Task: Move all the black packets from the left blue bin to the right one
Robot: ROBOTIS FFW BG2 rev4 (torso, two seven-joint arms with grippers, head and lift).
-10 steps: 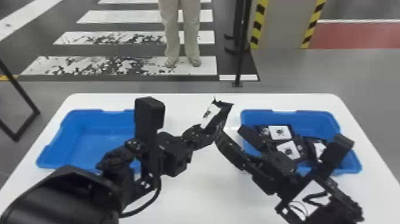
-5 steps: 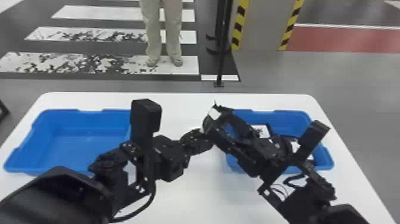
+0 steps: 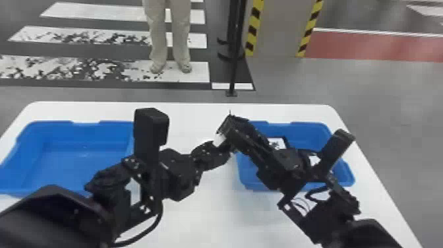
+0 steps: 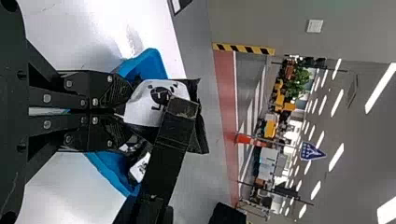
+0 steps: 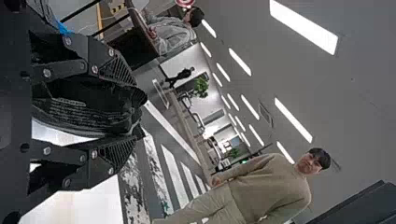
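Observation:
My left gripper [image 3: 226, 151], between the two bins, is shut on a black packet [image 3: 219, 139] with a white label. In the left wrist view, the left gripper [image 4: 125, 112] pinches that packet [image 4: 145, 103] by its near edge. My right gripper [image 3: 230, 127] meets it from the other side, one finger crossing the label. The right wrist view has the right gripper [image 5: 141, 114] partly open, with the packet's dark printed side [image 5: 84, 114] between its fingers. The left blue bin [image 3: 82, 145] has a bare floor; the right blue bin [image 3: 306, 127] holds several packets [image 3: 277, 143].
Both bins stand on a white table [image 3: 204, 211]. Both arms reach across its middle close together, and the right forearm extends over the right bin. Beyond the far edge stands a thin black pole [image 3: 233, 72].
The right gripper has moved left and closer around the packet held in my left gripper, covering more of it. The head view has shifted right, so the table sits farther left.

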